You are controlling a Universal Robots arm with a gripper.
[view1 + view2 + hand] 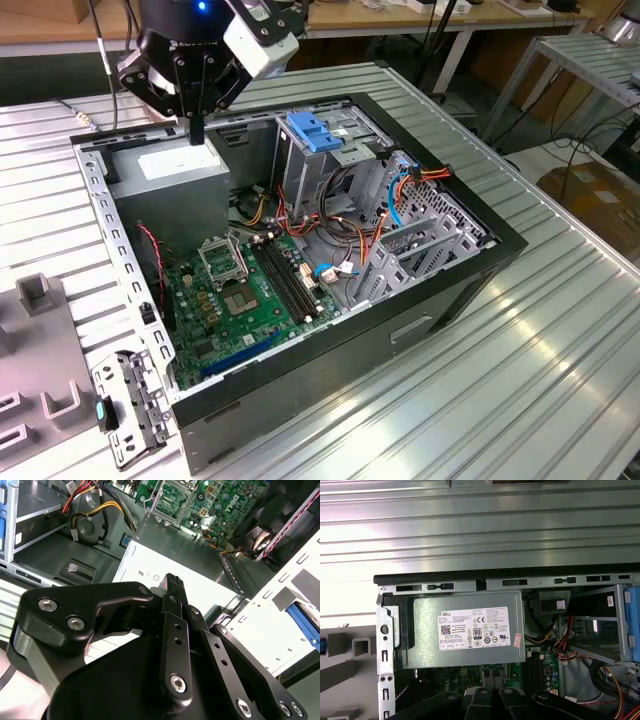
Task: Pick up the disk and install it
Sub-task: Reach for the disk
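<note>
Black gripper (197,133) above power supply (178,166).

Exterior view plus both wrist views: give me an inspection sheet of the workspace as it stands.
Surface: ribbed metal table, bearing the open computer case.
Job's things: nothing seen.
Clutter: grey holders and a loose metal bracket on the table at the exterior view's left of the case.
Grippers: gripper hangs over the power supply, fingers shut, nothing in them.
Cables: red, orange, yellow and blue wires bundled inside the case beside the drive bay with its light-blue bracket.
Surroundings: workbenches and floor cables beyond the table.
</note>
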